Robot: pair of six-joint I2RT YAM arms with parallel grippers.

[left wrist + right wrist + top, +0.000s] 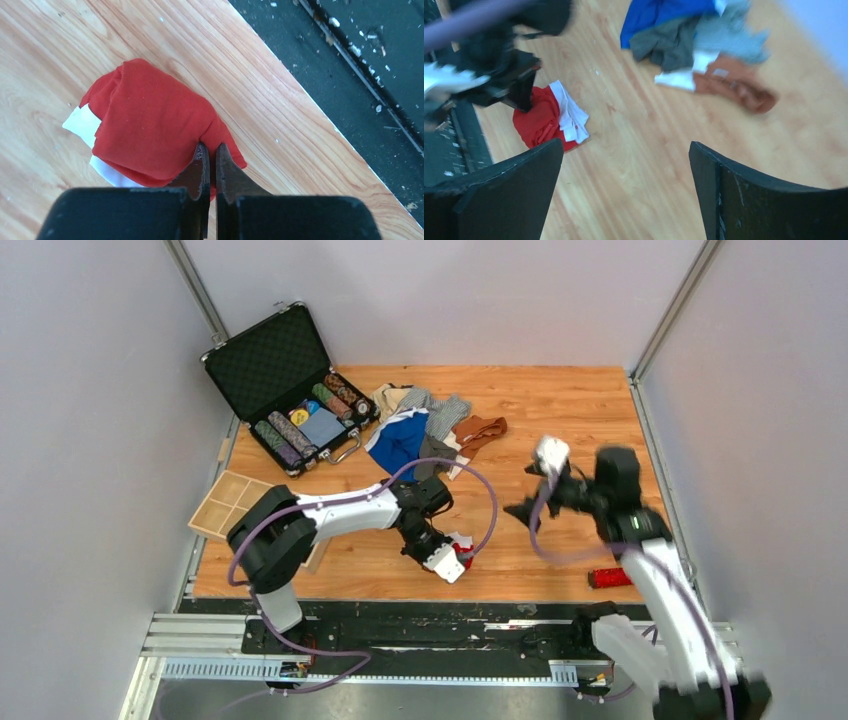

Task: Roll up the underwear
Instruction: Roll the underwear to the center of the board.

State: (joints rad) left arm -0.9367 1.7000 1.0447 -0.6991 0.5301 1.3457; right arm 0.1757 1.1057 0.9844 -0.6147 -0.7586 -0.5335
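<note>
From above, the red underwear (463, 543) lies bunched near the front edge of the table (560, 400), under the left gripper (452, 565). The left wrist shows those jaws closed at the cloth's hem; pulling away may drag the roll loose. The right wrist shows the right gripper (625, 145) wide open and empty; coming low, it could snag the bundle.
</note>
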